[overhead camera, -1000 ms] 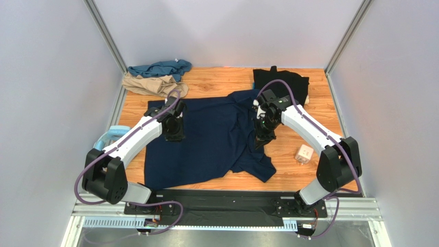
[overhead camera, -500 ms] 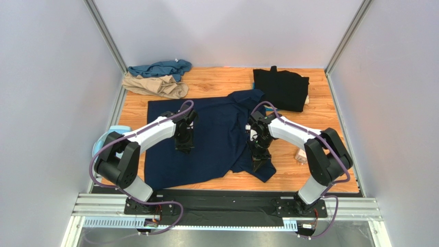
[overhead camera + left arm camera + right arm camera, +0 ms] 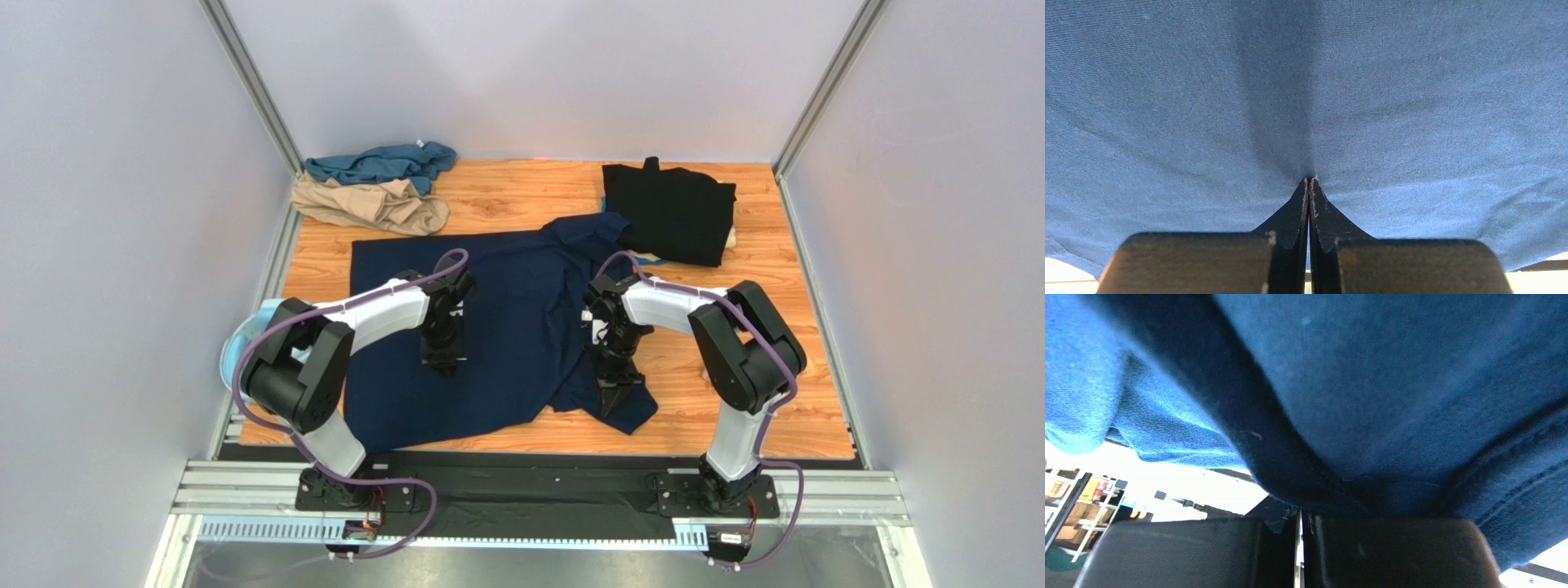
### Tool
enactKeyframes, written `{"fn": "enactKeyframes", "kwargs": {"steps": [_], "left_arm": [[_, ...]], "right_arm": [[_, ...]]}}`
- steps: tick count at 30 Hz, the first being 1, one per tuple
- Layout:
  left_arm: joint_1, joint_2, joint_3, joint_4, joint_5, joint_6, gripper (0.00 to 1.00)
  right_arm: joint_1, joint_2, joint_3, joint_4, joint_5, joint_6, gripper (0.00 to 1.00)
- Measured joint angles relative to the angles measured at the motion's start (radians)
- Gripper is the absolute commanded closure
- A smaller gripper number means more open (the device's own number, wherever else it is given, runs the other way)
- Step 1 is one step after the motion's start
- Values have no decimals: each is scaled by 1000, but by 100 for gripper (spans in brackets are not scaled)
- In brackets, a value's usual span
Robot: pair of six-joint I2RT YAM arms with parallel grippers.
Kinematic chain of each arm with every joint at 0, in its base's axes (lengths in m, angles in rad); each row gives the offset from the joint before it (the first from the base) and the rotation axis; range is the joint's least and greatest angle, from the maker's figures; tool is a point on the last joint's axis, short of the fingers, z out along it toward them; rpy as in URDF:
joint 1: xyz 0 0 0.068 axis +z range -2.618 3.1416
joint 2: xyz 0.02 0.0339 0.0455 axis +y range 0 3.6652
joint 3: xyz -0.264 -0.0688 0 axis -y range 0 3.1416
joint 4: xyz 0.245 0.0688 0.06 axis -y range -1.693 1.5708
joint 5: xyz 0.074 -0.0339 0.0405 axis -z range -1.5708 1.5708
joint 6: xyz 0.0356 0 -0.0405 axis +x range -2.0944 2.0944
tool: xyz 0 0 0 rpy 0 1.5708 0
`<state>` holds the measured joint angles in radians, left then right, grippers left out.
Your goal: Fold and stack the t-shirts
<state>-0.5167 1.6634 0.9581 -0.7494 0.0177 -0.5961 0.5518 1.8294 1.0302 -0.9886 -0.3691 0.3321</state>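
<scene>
The navy t-shirt lies spread over the middle of the desk, and both wrist views are almost filled with its cloth, so little else can be read from them. The left jaws are closed, with their tips pressed against the fabric where a dark crease runs out from them. Whether any cloth is nipped between them cannot be told. The right jaws are closed too, and a thick hemmed fold meets their seam; a pinch there is equally unclear. From above, the left arm covers the shirt's 9 o'clock side. The right arm covers part of its 3 o'clock edge and the sleeve toward 5 o'clock. The pale blue ring at 9 o'clock shows only as a sliver behind the left arm's elbow.

The black t-shirt lies folded at 1 o'clock. The teal t-shirt and tan t-shirt are crumpled together at 11 o'clock, touching each other.

A second ago both arms reached further toward 12 o'clock. They have since drawn back toward 6 o'clock with elbows folded, and the right jaws now sit on the shirt's 5 o'clock corner. The small pale cube, then lying in the open at 4 o'clock, is now hidden behind the right arm. The shirts' outlines are unchanged.
</scene>
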Motion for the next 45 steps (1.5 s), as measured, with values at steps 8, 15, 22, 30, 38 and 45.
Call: {"fn": "enactKeyframes", "kwargs": {"steps": [8, 15, 22, 30, 38, 45], "left_arm": [[2, -14, -24, 27, 23, -6, 100], [49, -53, -64, 59, 75, 1, 100], [76, -53, -64, 27, 85, 39, 100], [80, -53, -63, 6, 82, 56, 100], [80, -85, -93, 0, 82, 89, 100], [80, -119, -124, -28, 79, 115, 100]], "right_arm": [[-109, 4, 1, -7, -6, -10, 100], [-251, -24, -3, -9, 37, -16, 100], [-284, -77, -6, -35, 109, -16, 100], [-284, -191, -41, -122, 146, -8, 100], [-284, -289, -16, -209, 163, 12, 95], [-284, -227, 353, -230, 188, 3, 80]]}}
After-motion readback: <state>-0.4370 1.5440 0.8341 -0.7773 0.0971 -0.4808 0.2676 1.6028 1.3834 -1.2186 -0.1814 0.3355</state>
